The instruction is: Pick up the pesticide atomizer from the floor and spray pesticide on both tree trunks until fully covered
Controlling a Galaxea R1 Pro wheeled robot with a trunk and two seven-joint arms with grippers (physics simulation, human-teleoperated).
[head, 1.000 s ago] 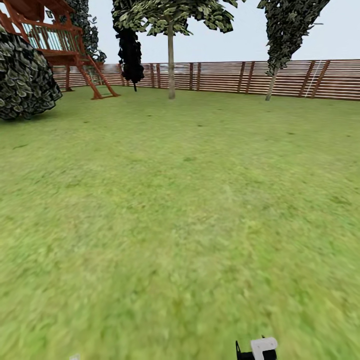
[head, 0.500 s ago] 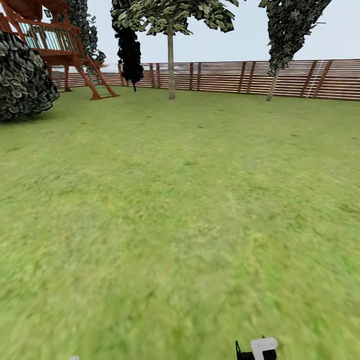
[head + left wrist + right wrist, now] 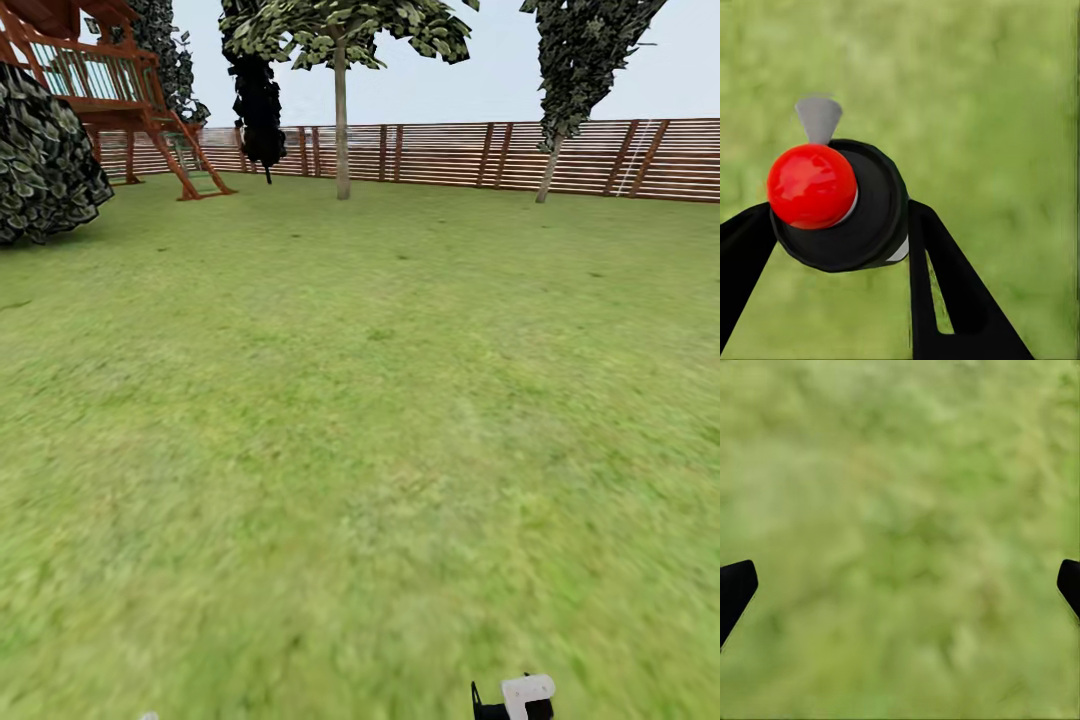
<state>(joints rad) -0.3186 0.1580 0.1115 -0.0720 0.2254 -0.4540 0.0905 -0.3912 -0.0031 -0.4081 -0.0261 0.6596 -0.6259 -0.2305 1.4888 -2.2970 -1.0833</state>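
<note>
Over blurred green grass (image 3: 360,480), the left gripper (image 3: 844,225) is seen with its fingers (image 3: 945,292) closed on a black bottle (image 3: 870,217) with a red top. The right gripper (image 3: 900,585) is spread wide, holding nothing. Beyond, two trees (image 3: 342,120) are ringed by a brown slat fence (image 3: 450,155), with a bush (image 3: 45,165) and a red wooden playset (image 3: 110,90). No writing can be read.

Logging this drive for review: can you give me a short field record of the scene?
place: green grass lawn, brown slatted wooden fence behind
trees: two pale bare tree trunks far ahead near the fence, left trunk, right trunk
left gripper: jaws shut on black round bottle with red cap and grey nozzle
right gripper: jaws open, empty, above grass
spray: none seen
</note>
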